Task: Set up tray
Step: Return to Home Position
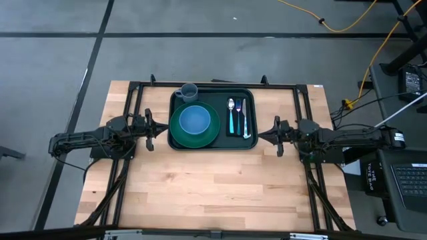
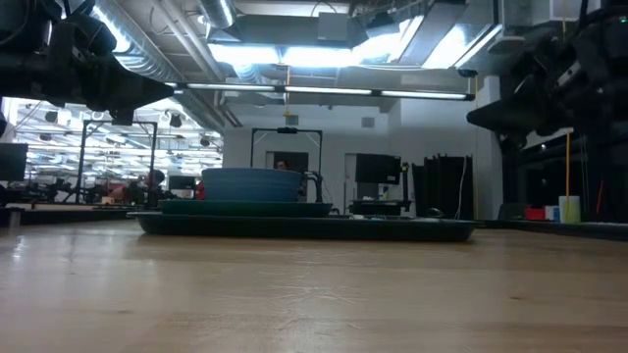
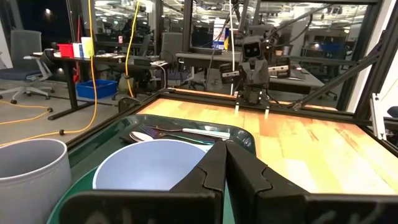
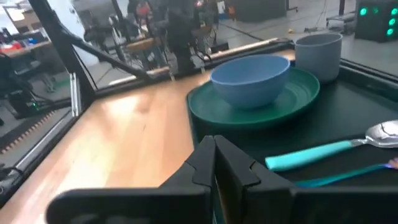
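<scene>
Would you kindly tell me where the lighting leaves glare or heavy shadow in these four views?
High view: even light on the pale wooden table, soft shadows. Low view: bright ceiling lights backlight the large dark green-black rectangular plastic tray. Left wrist view: a pale sheen on the table. Right wrist view: the light blue-handled metal spoon glints at its bowl.
</scene>
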`<control>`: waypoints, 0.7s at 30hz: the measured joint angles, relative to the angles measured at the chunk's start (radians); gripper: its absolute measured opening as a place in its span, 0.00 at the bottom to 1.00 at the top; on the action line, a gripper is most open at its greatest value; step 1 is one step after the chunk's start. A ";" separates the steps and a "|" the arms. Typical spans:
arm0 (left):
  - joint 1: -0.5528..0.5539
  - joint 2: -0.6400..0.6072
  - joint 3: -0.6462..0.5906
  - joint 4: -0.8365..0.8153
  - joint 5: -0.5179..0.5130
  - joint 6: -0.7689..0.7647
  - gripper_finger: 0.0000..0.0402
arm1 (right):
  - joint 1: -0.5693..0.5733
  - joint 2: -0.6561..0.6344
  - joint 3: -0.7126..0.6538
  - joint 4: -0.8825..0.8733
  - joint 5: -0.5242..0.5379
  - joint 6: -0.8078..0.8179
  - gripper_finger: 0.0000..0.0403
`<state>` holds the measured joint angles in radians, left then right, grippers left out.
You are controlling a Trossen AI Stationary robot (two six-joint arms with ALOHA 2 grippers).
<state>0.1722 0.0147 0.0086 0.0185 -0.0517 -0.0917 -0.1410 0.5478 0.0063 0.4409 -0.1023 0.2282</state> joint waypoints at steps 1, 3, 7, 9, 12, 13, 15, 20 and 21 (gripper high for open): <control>0.000 0.000 0.000 0.000 0.000 0.000 0.01 | 0.000 -0.001 0.000 -0.010 0.000 -0.001 0.03; 0.000 0.000 0.000 0.000 0.000 0.000 0.01 | 0.000 -0.001 0.000 -0.028 -0.002 -0.001 0.03; 0.000 0.000 0.000 0.000 0.000 0.000 0.01 | 0.005 -0.001 0.000 -0.021 -0.061 -0.036 0.03; 0.000 0.000 0.000 0.000 0.000 0.000 0.01 | 0.043 -0.026 0.000 -0.026 -0.072 -0.076 0.03; 0.000 0.000 0.000 0.000 0.000 0.000 0.01 | 0.121 -0.110 0.000 -0.053 -0.072 -0.116 0.03; 0.000 0.000 0.000 0.001 0.000 0.000 0.01 | 0.146 -0.147 0.000 -0.082 -0.071 -0.130 0.03; 0.000 0.000 0.000 0.001 0.000 0.000 0.01 | 0.180 -0.229 0.000 -0.135 -0.055 -0.135 0.03; 0.000 0.000 0.000 0.000 0.000 0.000 0.01 | 0.252 -0.380 0.000 -0.266 0.006 -0.155 0.03; 0.000 0.000 0.000 0.000 0.000 0.000 0.01 | 0.271 -0.405 0.000 -0.297 0.005 -0.167 0.03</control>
<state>0.1722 0.0147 0.0086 0.0189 -0.0517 -0.0917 0.1298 0.1423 0.0067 0.1438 -0.0972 0.0617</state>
